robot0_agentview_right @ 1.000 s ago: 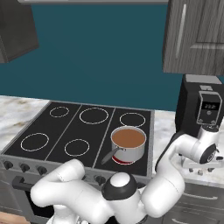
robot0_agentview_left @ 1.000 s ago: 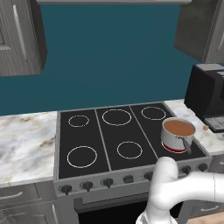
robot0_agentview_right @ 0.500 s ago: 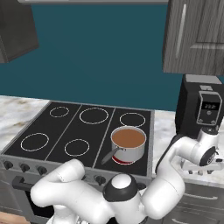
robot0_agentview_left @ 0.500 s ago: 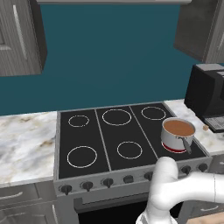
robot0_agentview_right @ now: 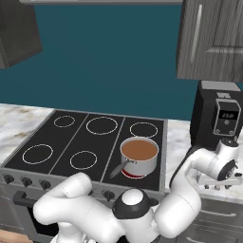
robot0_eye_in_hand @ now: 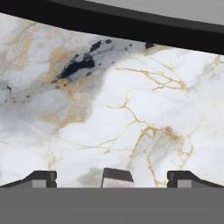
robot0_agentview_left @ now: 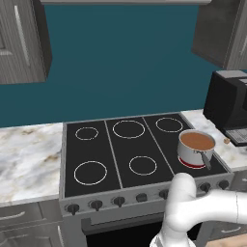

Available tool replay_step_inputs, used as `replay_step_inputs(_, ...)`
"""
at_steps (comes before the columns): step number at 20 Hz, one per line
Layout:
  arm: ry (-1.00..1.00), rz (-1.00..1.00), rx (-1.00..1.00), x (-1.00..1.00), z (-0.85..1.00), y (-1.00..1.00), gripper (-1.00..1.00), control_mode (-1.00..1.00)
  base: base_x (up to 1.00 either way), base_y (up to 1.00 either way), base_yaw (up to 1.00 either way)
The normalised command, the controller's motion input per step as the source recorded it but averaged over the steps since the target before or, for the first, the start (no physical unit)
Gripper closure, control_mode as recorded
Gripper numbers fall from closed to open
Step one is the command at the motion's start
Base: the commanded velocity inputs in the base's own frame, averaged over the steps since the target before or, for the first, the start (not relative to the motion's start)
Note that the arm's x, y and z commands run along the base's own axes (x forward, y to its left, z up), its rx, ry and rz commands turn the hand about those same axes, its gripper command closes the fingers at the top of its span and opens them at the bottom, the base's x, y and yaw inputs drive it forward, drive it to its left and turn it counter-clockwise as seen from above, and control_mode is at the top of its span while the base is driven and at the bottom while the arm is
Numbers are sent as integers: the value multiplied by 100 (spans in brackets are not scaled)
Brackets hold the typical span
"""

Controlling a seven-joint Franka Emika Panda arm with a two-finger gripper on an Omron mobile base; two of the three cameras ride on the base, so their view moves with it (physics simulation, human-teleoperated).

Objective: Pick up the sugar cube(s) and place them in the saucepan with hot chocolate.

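Left base view: the saucepan with hot chocolate [robot0_agentview_left: 196, 147] sits on the front right burner of the black stove [robot0_agentview_left: 120, 154], its grey handle pointing toward 5 o'clock. A tiny tan speck — the sugar cube [robot0_agentview_left: 226, 141] — lies on the marble counter [robot0_agentview_left: 26, 159] at the pan's 3 o'clock, just in front of the coffee machine [robot0_agentview_left: 230, 103].

Right base view: the saucepan [robot0_agentview_right: 139, 155] stands at the stove's [robot0_agentview_right: 71, 142] front right corner, brown liquid inside, handle aimed at 7 o'clock. The arm bends over the counter at the pan's 3 o'clock, its hand [robot0_agentview_right: 227, 163] low in front of the coffee machine [robot0_agentview_right: 219, 114], well apart from the pan. The sugar cube cannot be made out here.

Hand view: the gripper [robot0_eye_in_hand: 118, 177] looks down on gold-veined marble [robot0_eye_in_hand: 131, 109], fingertips [robot0_eye_in_hand: 39, 178] spread wide and holding nothing — one at 7 o'clock, the other at 5 o'clock. A small dark-topped block [robot0_eye_in_hand: 117, 176] sits between them at 6 o'clock; whether it is the cube I cannot tell.
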Motion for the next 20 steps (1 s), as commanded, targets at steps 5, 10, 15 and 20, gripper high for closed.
replay_step_inputs(5, 0, 0, 1, 0, -18, 0, 100, -100, 0, 0, 0)
replay_step_inputs(10, 0, 0, 0, 0, -2, 0, 100, -100, 0, 0, 0)
replay_step_inputs(15, 0, 0, 0, 0, -1, 0, 100, -100, 0, 0, 0)
replay_step_inputs(20, 0, 0, 0, 0, 0, 0, 100, -100, 0, 0, 0)
